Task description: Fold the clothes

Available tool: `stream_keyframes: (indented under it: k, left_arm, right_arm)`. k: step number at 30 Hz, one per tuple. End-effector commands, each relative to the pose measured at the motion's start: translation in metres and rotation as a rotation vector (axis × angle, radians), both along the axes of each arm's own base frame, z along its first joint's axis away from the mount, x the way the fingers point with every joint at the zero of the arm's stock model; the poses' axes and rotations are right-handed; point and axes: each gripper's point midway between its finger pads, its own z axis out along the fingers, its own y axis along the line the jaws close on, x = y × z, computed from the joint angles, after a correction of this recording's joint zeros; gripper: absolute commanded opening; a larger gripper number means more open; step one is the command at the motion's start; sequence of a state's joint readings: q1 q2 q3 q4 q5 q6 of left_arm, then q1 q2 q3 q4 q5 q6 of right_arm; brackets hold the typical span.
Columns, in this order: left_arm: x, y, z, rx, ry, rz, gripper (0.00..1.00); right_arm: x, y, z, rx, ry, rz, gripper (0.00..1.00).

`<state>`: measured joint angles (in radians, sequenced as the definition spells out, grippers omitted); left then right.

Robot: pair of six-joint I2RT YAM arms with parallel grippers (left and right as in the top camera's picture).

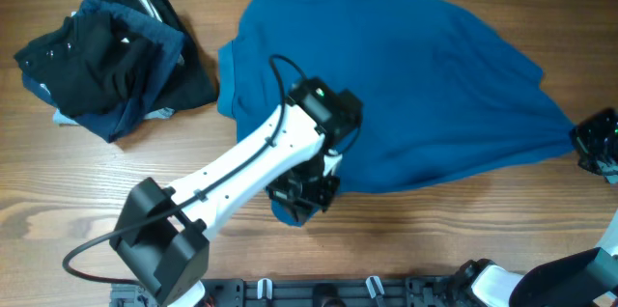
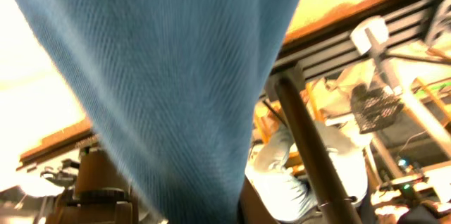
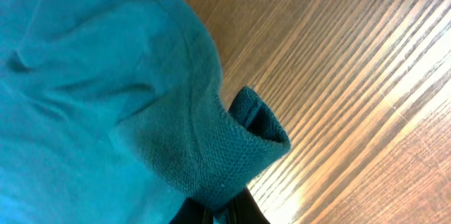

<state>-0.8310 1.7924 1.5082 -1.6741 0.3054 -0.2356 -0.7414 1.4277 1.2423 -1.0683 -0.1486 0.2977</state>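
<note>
1. A pile of dark clothes [image 1: 111,56] lies crumpled on the surface [image 1: 435,239], just beside the far left corner of the blue shirt [image 1: 406,85] and apart from both end effectors.
2. The left end effector [image 1: 301,196] sits at the near left hem of the blue shirt. A small fold of blue cloth shows beneath it, toward the near side. In the left wrist view the fabric hangs close across the lens and narrows toward the bottom of the frame. The end effector appears clenched on that hem, though its fingers are hidden.
3. The blue shirt is spread wide over the middle of the surface, wrinkled, and tapers to a point at its right end.
4. The right end effector [image 1: 599,148] is at that right tip of the blue shirt. In the right wrist view it is clenched on a bunched, ribbed edge of the cloth, which stands up from the wood.
</note>
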Motion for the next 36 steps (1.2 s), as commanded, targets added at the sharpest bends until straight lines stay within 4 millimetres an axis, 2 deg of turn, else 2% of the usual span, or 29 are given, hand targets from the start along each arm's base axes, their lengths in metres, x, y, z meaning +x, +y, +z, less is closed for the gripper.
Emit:
stream_keyframes:
  k: [1, 5, 9, 11, 12, 13, 15, 18, 21, 23, 27, 29, 30, 31, 33, 34, 36]
  left_arm:
    - [-0.002, 0.009, -0.005, 0.061, -0.042, -0.009, 0.09]
    - [0.048, 0.033, -0.016, 0.127, -0.198, 0.076, 0.04]
    - [0.112, 0.048, -0.026, 0.029, -0.332, 0.152, 0.04]
    - [0.121, 0.052, -0.026, -0.006, -0.326, 0.199, 0.05]
    - [0.116, 0.048, -0.024, -0.059, -0.270, 0.245, 0.16]
    - [0.109, 0.038, -0.021, -0.122, -0.210, 0.280, 0.21]
    - [0.094, 0.027, -0.022, -0.168, -0.145, 0.273, 0.23]
    - [0.052, 0.019, -0.046, -0.121, -0.057, 0.177, 0.44]
    - [0.007, 0.020, -0.078, -0.034, 0.028, 0.193, 0.48]
    - [-0.016, 0.007, -0.087, -0.086, 0.118, 0.239, 0.50]
    - [-0.037, -0.003, -0.106, -0.132, 0.130, 0.187, 0.65]
    - [-0.037, -0.008, -0.116, -0.161, 0.105, 0.168, 0.65]
    - [-0.036, -0.008, -0.119, -0.165, 0.097, 0.165, 0.61]
    - [-0.035, -0.005, -0.123, -0.154, 0.082, 0.159, 0.55]
    - [-0.035, 0.004, -0.133, -0.125, 0.058, 0.147, 0.56]
    - [-0.033, 0.007, -0.138, -0.118, 0.035, 0.138, 0.51]
    - [-0.026, 0.011, -0.143, -0.104, -0.012, 0.123, 0.31]
  right_arm:
    - [0.008, -0.002, 0.003, 0.002, -0.040, 0.008, 0.05]
    - [0.022, 0.002, 0.004, 0.023, -0.085, 0.012, 0.05]
    - [0.034, 0.003, -0.005, 0.035, -0.082, 0.022, 0.04]
    - [0.034, 0.004, -0.012, 0.052, -0.062, 0.022, 0.04]
    - [0.033, 0.003, -0.017, 0.057, -0.043, 0.019, 0.04]
    - [0.031, 0.001, -0.020, 0.053, -0.026, 0.015, 0.04]
    - [0.028, 0.001, -0.023, 0.054, -0.008, 0.013, 0.04]
    - [0.026, 0.002, -0.024, 0.057, 0.002, 0.013, 0.04]
    - [0.025, 0.003, -0.024, 0.054, 0.007, 0.030, 0.04]
    - [0.025, 0.003, -0.024, 0.055, 0.008, 0.034, 0.04]
    - [0.025, 0.003, -0.024, 0.054, 0.008, 0.034, 0.04]
    - [0.025, 0.003, -0.024, 0.054, 0.007, 0.034, 0.04]
    - [0.025, 0.003, -0.024, 0.054, 0.007, 0.034, 0.04]
    - [0.025, 0.003, -0.024, 0.054, 0.007, 0.034, 0.04]
    - [0.025, 0.003, -0.024, 0.054, 0.007, 0.034, 0.04]
    - [0.025, 0.003, -0.024, 0.054, 0.007, 0.034, 0.04]
    - [0.025, 0.003, -0.024, 0.054, 0.007, 0.034, 0.04]
